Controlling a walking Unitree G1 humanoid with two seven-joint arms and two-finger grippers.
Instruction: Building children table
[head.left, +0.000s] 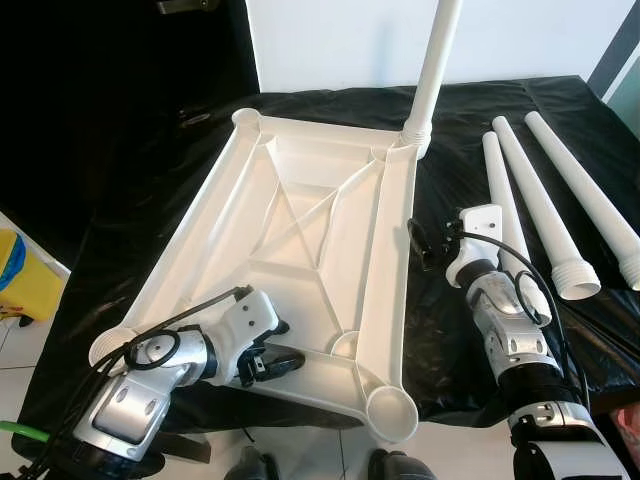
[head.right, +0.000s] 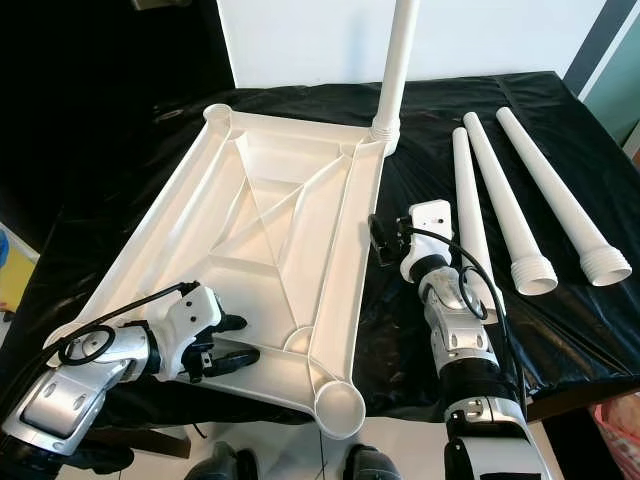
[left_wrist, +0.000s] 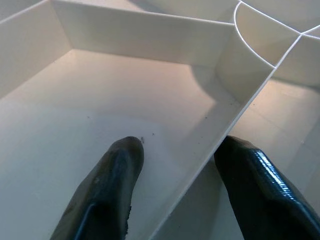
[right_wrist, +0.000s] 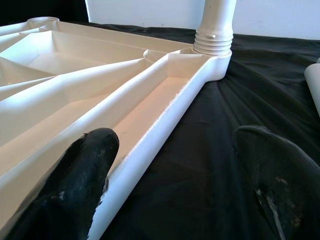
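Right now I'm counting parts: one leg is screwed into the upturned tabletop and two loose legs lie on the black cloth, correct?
Not quite. Three loose legs lie on the black cloth, not two, as the right eye view shows. One leg does stand screwed into the upturned tabletop.

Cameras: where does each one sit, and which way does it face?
Eye views: head, looking down at the upturned tabletop, both grippers and three loose legs.
Left wrist: along the left gripper, fingers astride a tabletop rib.
Right wrist: along the right gripper toward the fitted leg.
Shared: tabletop.
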